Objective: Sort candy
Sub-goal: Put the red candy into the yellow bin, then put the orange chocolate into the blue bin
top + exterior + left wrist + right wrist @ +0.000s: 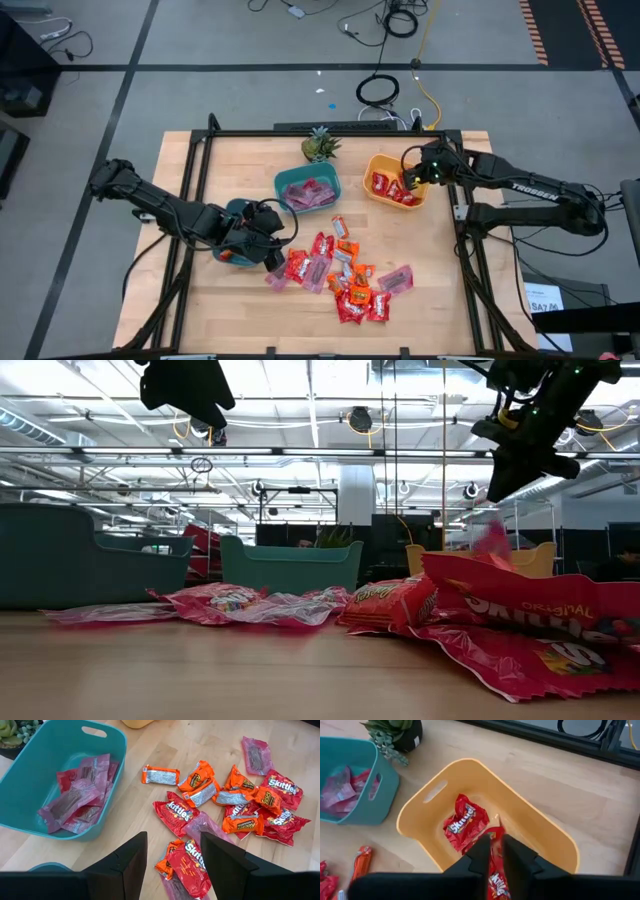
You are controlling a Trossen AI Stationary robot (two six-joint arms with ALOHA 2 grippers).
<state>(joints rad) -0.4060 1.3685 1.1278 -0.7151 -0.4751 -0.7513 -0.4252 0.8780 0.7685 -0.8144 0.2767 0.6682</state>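
The right gripper [494, 851] hangs over the yellow bowl [378, 162], its fingers nearly together with a red Skittles packet [496, 870] just released and falling below them. More red packets lie in that bowl. The left gripper [172, 865] hovers with fingers spread and empty above the near edge of the candy [340, 275] scattered mid-table (red, orange, pink wrappers). Pink packets fill the teal bowl [307, 190] beside a small plant [319, 146].

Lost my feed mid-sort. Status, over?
Right gripper above yellow bowl, red candy falling from its fingers. Left gripper open over candy pile. Nothing in the way.
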